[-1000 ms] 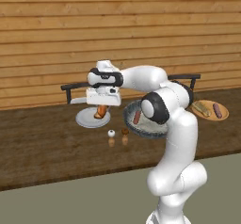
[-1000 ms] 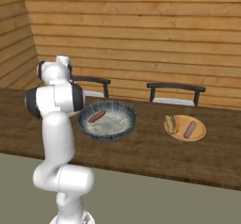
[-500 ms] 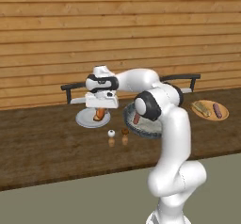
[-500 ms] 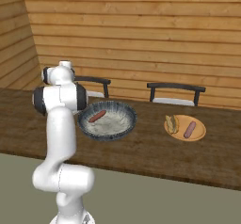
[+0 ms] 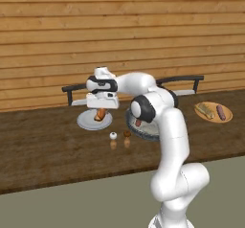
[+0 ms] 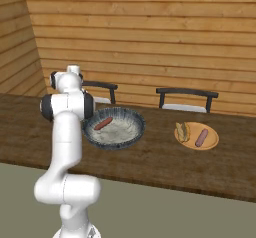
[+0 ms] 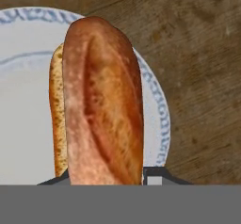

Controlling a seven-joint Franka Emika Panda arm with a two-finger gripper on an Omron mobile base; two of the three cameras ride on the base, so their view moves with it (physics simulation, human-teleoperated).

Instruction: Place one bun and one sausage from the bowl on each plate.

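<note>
bowl with the dark blue-grey rim sits on the dark wooden counter, one sausage lying in its left part; same bowl partly hidden behind the arm in the left base view. orange plate, well apart to the right, holds a bun and a second sausage side by side. light-grey plate to the left of the bowl, with a bun on or just over it. gripper is over this plate, closed on the reddish-brown split bun; in the hand view it covers part of the plate. whether the held bun touches the plate, cannot tell. two small shakers, white and brown, stand on the counter in front of the bowl and grey plate.
</note>
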